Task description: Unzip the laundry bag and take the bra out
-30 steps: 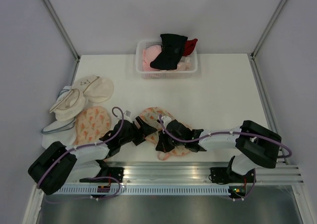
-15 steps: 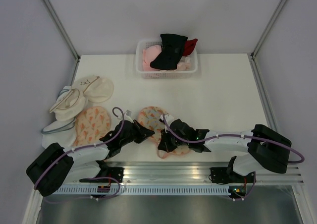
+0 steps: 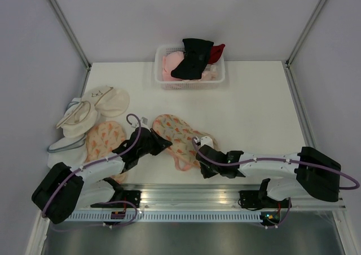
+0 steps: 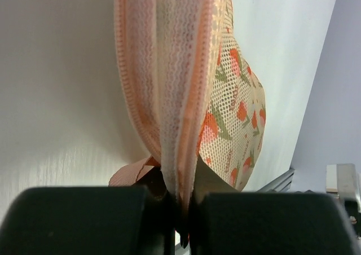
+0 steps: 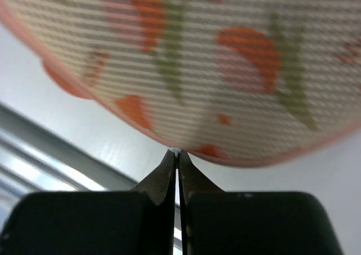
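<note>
The laundry bag (image 3: 176, 135), peach mesh with orange-and-green print and pink edging, lies stretched slantwise near the table's front. My left gripper (image 3: 162, 144) is shut on its near-left end. In the left wrist view the pink zipper edging (image 4: 180, 80) runs folded into the left gripper (image 4: 181, 201). My right gripper (image 3: 203, 155) is at the bag's right end. Seen from the right wrist, this gripper (image 5: 177, 153) is shut, pinching a tiny white zipper pull (image 5: 176, 150) at the rim of the laundry bag (image 5: 197, 57). The bra is hidden.
A white basket (image 3: 190, 86) with black, pink and red garments stands at the back. Plain cream pouches (image 3: 90, 111) and a smaller orange printed pouch (image 3: 103, 141) lie at the left. The metal rail (image 3: 192, 196) runs along the near edge.
The left gripper has shut on the bag's end. The right gripper has drawn back to the right, and the bunched bag now lies stretched out flat.
</note>
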Motion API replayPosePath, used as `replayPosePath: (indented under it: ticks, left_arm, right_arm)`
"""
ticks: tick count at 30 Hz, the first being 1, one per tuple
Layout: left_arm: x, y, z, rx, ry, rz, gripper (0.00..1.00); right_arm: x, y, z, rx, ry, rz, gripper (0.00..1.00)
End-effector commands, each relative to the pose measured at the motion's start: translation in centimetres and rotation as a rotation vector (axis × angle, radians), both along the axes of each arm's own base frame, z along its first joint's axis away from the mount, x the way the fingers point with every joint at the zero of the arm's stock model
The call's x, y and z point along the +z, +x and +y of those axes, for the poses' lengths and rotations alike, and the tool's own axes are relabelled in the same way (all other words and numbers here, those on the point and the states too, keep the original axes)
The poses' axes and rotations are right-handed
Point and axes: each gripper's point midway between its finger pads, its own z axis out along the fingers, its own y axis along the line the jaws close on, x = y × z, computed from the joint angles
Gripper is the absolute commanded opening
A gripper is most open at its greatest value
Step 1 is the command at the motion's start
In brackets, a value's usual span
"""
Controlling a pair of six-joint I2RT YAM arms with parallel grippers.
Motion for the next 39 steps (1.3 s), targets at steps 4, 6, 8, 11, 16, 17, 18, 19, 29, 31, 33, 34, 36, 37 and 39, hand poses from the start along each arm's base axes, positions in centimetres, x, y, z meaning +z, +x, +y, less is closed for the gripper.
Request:
replayPosePath:
  ticks: [4, 6, 8, 11, 16, 17, 18, 19, 29, 31, 33, 34, 36, 37, 39]
  left_arm:
    - [2.0, 2.7, -2.8, -0.228, 0.074, -0.105, 0.02]
    - [1.6, 3.3, -4.4, -0.333, 0.093, -0.112, 0.02]
    - [1.3, 4.2, -7.0, -0.451, 0.068, -0.093, 0.03]
    - [0.8, 6.0, -8.8, -0.487, 0.058, -0.085, 0.15]
    - [-0.9, 7.1, -7.3, -0.382, 0.142, -0.028, 0.70]
    - [0.0, 7.0, -6.8, -0.355, 0.145, -0.040, 0.77]
    - [-1.0, 6.6, -5.4, -0.309, 0.184, -0.022, 0.79]
    - [-1.2, 5.9, -4.4, -0.269, 0.201, 0.012, 0.81]
    - [1.1, -0.5, -0.7, -0.094, 0.019, -0.023, 0.84]
    - [1.7, -1.5, -1.8, -0.118, -0.052, -0.039, 0.84]
    - [2.4, -2.1, -3.2, -0.150, -0.096, -0.055, 0.84]
    - [2.4, -2.3, -3.7, -0.163, -0.099, -0.053, 0.84]
    - [1.5, -2.6, -4.4, -0.176, -0.080, -0.017, 0.84]
    - [1.7, -2.5, -4.7, -0.176, -0.092, -0.020, 0.84]
    - [1.3, -2.6, -5.3, -0.182, -0.115, -0.018, 0.79]
  right_arm:
    - [1.6, 4.4, -6.2, -0.294, -0.230, -0.213, 0.00]
    - [1.6, 5.2, -5.8, -0.299, -0.226, -0.242, 0.00]
    - [1.7, 5.8, -4.9, -0.294, -0.198, -0.255, 0.00]
    - [1.6, 6.1, -3.9, -0.280, -0.178, -0.258, 0.01]
    - [1.7, 6.0, -2.3, -0.251, -0.126, -0.236, 0.01]
    - [1.8, 6.0, -2.1, -0.241, -0.120, -0.235, 0.00]
    - [1.9, 5.9, -1.9, -0.231, -0.107, -0.233, 0.00]
    - [2.0, 5.8, -1.4, -0.222, -0.084, -0.226, 0.00]
    - [6.4, 0.2, 8.7, 0.263, 0.393, -0.082, 0.00]
    - [6.3, -0.7, 9.8, 0.320, 0.426, -0.048, 0.01]
    - [5.7, -0.6, 10.2, 0.332, 0.413, -0.036, 0.00]
    - [5.6, -0.6, 10.3, 0.336, 0.412, -0.037, 0.01]
    - [5.2, -0.6, 10.3, 0.338, 0.405, -0.031, 0.01]
    - [5.1, -0.5, 10.3, 0.337, 0.402, -0.035, 0.00]
    - [5.0, -0.4, 9.9, 0.327, 0.389, -0.042, 0.01]
